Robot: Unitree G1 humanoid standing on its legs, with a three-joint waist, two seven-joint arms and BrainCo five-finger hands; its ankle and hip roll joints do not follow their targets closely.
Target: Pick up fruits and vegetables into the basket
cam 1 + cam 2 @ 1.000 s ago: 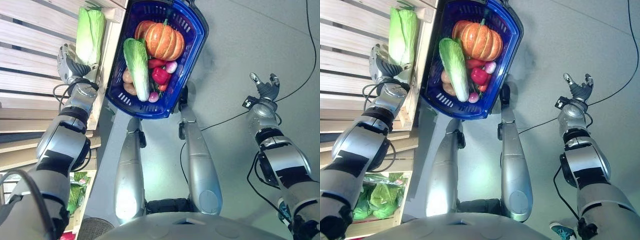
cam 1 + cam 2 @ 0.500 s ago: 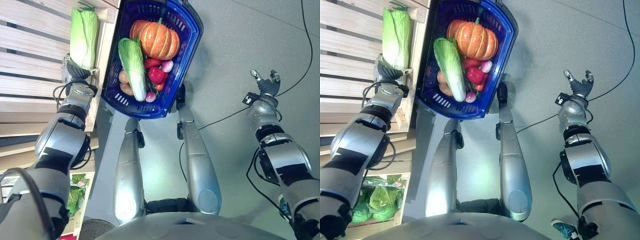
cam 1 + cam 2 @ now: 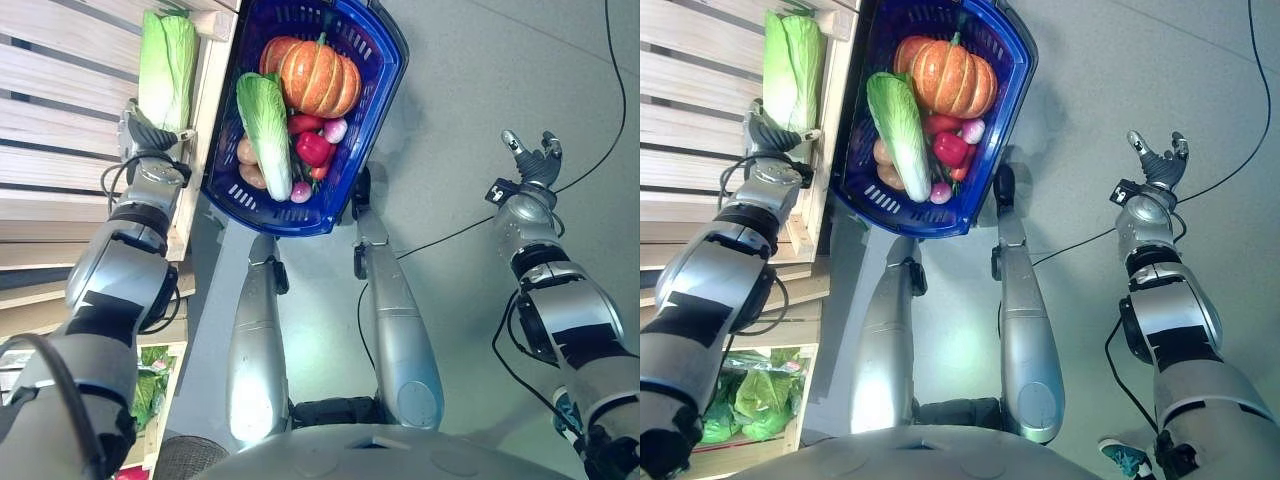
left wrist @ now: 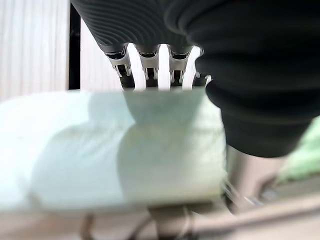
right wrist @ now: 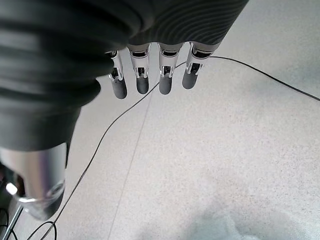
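My left hand reaches forward with the arm extended, fingertips hidden. My right hand is held out to the side, fingers relaxed, holding nothing.

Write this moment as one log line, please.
left robot hand: on shelf cabbage | right robot hand: open, idle | basket: pumpkin, cabbage inside

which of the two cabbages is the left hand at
The cabbage on the wooden shelf, right at the left hand; the other cabbage lies in the basket.
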